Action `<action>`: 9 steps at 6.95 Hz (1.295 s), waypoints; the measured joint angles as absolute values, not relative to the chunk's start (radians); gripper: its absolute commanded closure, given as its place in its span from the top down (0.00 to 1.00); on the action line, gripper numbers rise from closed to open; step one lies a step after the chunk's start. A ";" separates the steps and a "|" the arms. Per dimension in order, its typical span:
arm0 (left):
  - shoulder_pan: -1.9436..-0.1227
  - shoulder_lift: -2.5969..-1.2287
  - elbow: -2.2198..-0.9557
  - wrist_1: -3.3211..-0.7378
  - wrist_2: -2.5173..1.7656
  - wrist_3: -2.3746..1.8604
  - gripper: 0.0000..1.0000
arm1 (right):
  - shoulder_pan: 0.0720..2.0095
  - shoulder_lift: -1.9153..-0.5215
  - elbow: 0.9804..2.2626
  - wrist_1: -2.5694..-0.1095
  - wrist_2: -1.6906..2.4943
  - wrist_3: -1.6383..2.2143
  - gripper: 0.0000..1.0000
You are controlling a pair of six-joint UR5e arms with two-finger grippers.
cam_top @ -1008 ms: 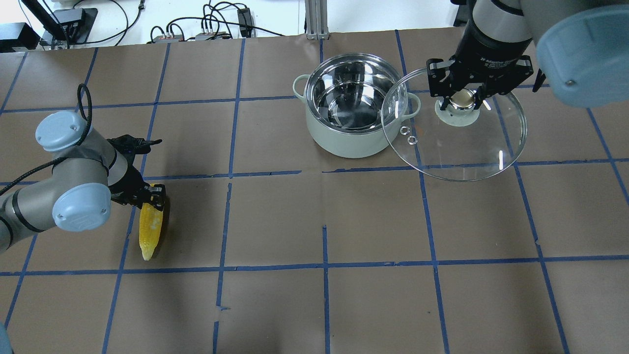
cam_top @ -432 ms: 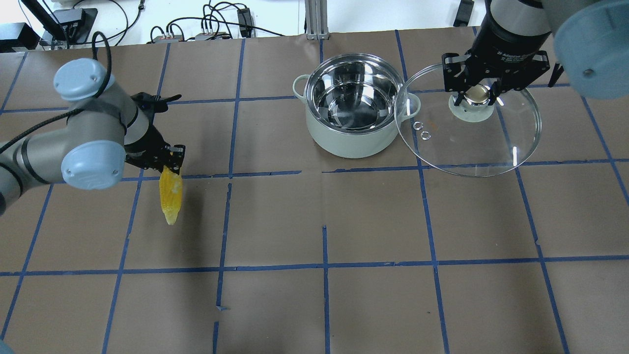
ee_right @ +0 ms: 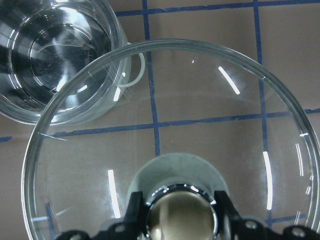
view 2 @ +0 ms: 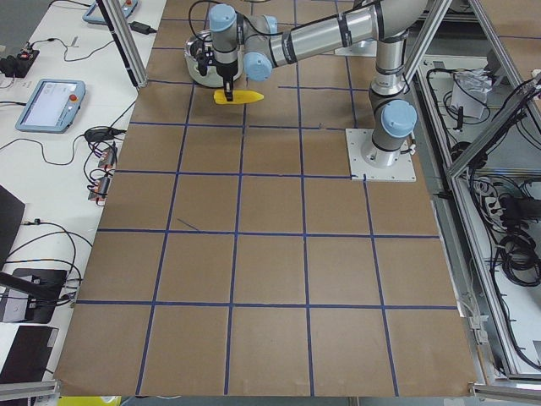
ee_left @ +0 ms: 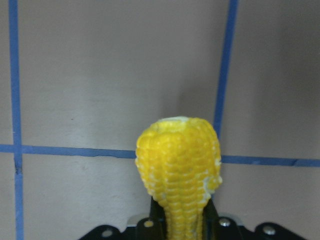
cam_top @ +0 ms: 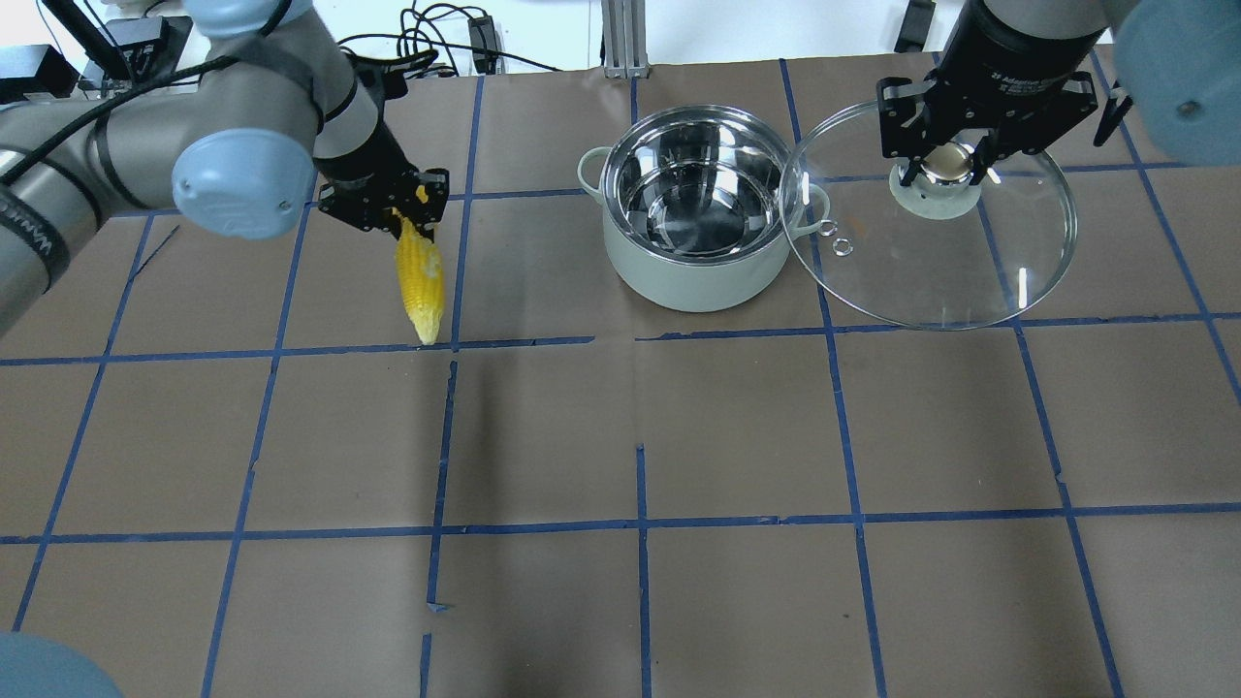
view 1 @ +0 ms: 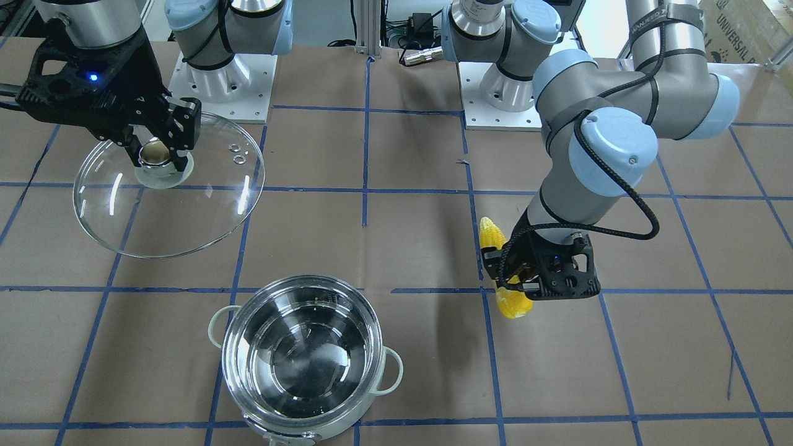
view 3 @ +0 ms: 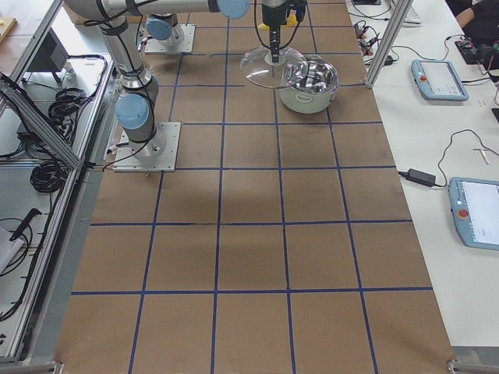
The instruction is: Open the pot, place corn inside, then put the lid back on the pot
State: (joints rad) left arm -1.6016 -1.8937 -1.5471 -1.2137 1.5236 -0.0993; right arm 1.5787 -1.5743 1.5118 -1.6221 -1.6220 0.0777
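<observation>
The open, empty pot (cam_top: 693, 283) stands at the far middle of the table, and shows in the front view (view 1: 297, 430). My left gripper (cam_top: 397, 208) is shut on the thick end of the yellow corn (cam_top: 420, 281) and holds it in the air to the left of the pot, its tip hanging down. The left wrist view shows the corn (ee_left: 180, 165) between the fingers. My right gripper (cam_top: 945, 165) is shut on the knob of the glass lid (cam_top: 950, 267), held above the table just right of the pot. The lid's edge overlaps the pot's right handle in the right wrist view (ee_right: 200, 125).
The table is covered in brown paper with a blue tape grid (cam_top: 640, 528). Cables and boxes (cam_top: 417, 58) lie beyond the far edge. The arm bases (view 1: 223, 80) stand on the robot's side.
My left gripper has lifted the corn off the table and carried it up and right, towards the pot. My right gripper has held the lid nearly still, beside the pot.
</observation>
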 measured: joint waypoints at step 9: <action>-1.935 -2.285 -0.971 -1.327 1.548 -0.469 0.17 | 1.587 -1.571 1.493 -1.602 -1.599 0.080 0.29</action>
